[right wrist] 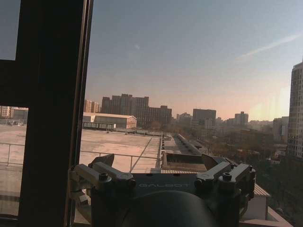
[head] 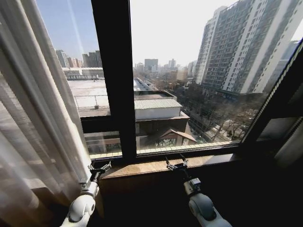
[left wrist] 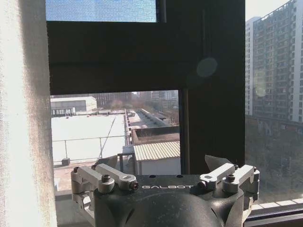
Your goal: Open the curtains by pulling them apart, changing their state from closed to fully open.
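Before a tall window with a dark metal frame (head: 116,75), a brownish sill (head: 156,165) is seen running across the head view, with rooftops and high-rise blocks (head: 246,47) beyond the glass. The curtains (head: 33,118), sheer cream fabric in narrow vertical pleats with light showing through, are gathered at the left side of the window, and most of the glass is left uncovered. Their woven texture is seen close beside the left gripper (left wrist: 163,165) in the left wrist view. That gripper is held just beside the curtain edge above the sill, its fingers spread apart and empty. The right gripper (head: 176,163) is raised over the sill near the central mullion, fingers likewise parted, nothing held.
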